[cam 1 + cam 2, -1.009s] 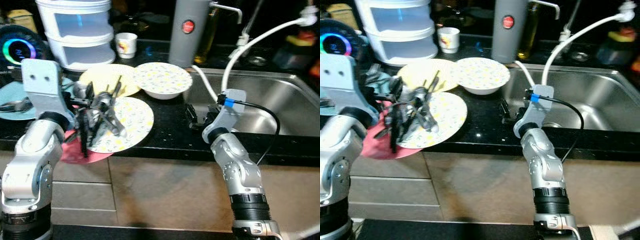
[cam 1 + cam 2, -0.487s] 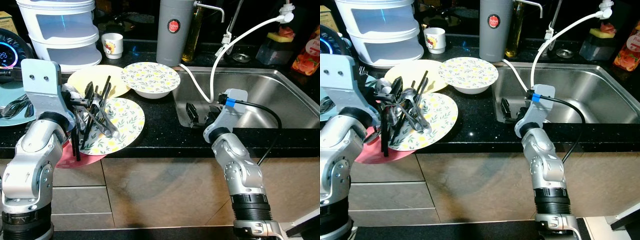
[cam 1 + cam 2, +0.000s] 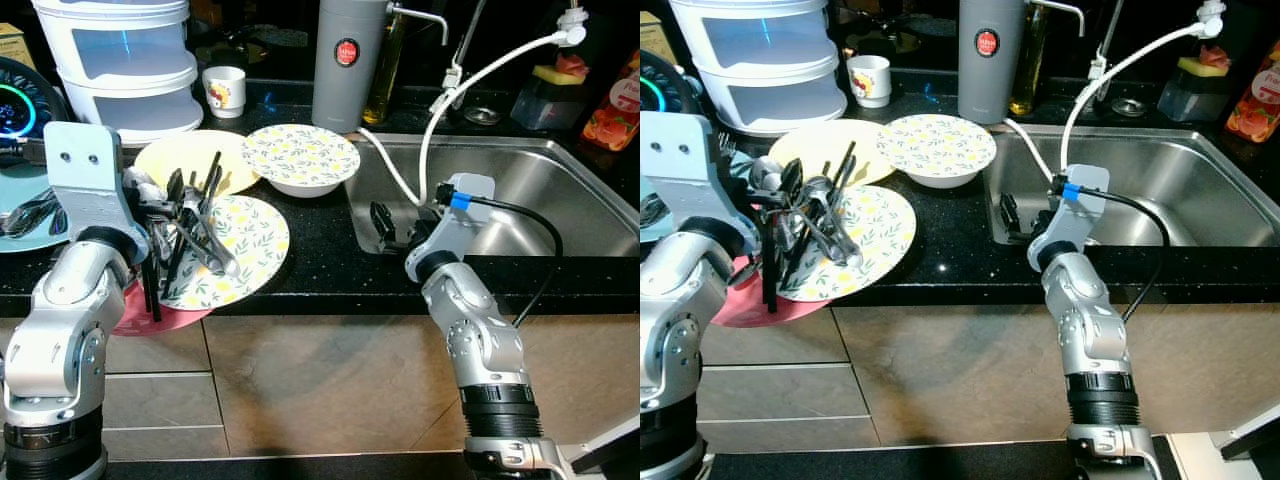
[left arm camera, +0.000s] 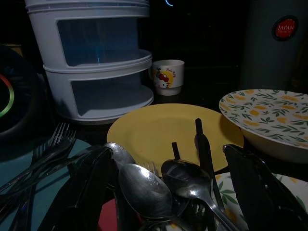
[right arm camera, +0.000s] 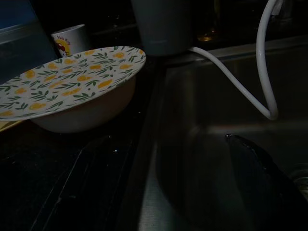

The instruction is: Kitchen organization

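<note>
**Cutlery gripped over the plates, right arm resting at the sink**

Where the black counter (image 3: 320,262) meets the steel sink (image 3: 560,195), both arms are at work. The left gripper (image 3: 172,232) is clamped on a bundle of cutlery (image 3: 195,225), spoons, forks and dark handles fanned out between its black fingers (image 4: 255,180), held just above the leaf-patterned flat plate (image 3: 250,240). That plate overlaps a red plate (image 3: 140,305) at the counter edge. The right gripper (image 3: 395,222) sits at the sink's near left corner with its fingers spread, one over the counter rim, the other over the basin, holding nothing.

Behind the bundle lie a yellow plate (image 3: 165,160) and a patterned bowl (image 3: 300,158), touching each other. Further back stand a white stacked container (image 3: 125,65), a small cartoon mug (image 3: 224,90) and a grey thermos (image 3: 345,55). A teal plate (image 3: 20,225) with more forks lies at the far left. A white hose (image 3: 440,110) loops down into the sink. Tan cabinet fronts run below the counter.

Compared with half a second ago, almost nothing has shifted: the left gripper keeps its hold on the cutlery in nearly the same spot, and the right gripper has barely moved at the sink edge. A full second back the camera was turned a little further left, and blurred.
</note>
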Controlling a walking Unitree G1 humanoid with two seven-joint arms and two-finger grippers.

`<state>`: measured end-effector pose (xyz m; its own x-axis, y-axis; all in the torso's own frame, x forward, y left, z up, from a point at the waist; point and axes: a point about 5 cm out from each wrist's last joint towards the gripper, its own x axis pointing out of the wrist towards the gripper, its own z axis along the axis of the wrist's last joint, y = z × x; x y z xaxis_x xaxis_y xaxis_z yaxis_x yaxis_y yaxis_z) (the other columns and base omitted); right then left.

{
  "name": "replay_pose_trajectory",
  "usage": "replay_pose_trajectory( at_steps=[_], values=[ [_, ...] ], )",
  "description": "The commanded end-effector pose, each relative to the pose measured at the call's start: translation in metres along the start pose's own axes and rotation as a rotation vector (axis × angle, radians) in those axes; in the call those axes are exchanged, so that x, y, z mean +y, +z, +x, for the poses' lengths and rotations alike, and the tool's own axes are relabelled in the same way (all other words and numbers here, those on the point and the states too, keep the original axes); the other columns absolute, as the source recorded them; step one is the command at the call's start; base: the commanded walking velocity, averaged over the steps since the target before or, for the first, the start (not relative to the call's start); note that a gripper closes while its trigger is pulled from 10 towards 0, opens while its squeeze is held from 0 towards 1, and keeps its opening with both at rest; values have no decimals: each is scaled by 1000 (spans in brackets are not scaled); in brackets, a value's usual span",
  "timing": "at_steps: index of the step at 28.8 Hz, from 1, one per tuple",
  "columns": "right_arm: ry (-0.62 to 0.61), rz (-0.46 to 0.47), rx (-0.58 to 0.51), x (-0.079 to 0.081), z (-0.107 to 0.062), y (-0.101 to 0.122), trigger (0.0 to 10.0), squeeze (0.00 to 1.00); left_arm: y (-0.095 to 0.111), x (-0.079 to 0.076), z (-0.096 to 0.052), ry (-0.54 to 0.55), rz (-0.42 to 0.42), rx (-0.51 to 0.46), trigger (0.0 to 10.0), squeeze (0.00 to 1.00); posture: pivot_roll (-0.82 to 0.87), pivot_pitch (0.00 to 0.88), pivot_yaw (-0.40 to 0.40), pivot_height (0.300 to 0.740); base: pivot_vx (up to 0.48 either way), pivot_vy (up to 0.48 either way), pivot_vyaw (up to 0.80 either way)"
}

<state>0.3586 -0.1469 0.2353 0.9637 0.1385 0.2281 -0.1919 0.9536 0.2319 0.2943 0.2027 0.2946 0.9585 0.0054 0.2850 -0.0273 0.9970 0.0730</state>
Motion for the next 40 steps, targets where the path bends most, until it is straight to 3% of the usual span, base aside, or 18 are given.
replay_pose_trajectory(
  at_steps=[1, 13, 23, 27, 33, 36, 40],
  values=[
    [3, 6, -19, -1, 1, 4, 10000, 0, 2, 1, -1, -2, 9, -3, 10000, 0, 115, 95, -44, 740, 0, 0, 0],
    [11, 13, -19, 1, 1, 4, 10000, 0, 7, -3, -2, -31, -24, -44, 10000, 0, 115, 97, -44, 740, 40, 0, 0],
    [11, 13, -13, 1, 0, 2, 10000, 0, 6, -7, -3, -50, -12, -43, 10000, 0, 115, 105, -46, 740, 0, 0, 0],
    [11, 14, -9, 1, -1, 2, 10000, 0, 7, -7, -3, -47, 28, -43, 10000, 0, 113, 107, -47, 740, 0, 0, 0],
    [11, 16, -6, 2, -1, 1, 10000, 0, 5, -6, -3, -45, 37, -40, 10000, 0, 113, 110, -48, 740, 0, -382, 0],
    [10, 16, -5, 2, -1, 1, 10000, 0, 4, -4, -4, -26, -13, -38, 10000, 0, 113, 110, -48, 740, 0, -104, 0],
    [9, 17, -3, 1, -2, 0, 10000, 0, 4, -3, -3, -25, -4, -35, 10000, 0, 113, 111, -46, 740, 0, 0, 0]
  ],
)
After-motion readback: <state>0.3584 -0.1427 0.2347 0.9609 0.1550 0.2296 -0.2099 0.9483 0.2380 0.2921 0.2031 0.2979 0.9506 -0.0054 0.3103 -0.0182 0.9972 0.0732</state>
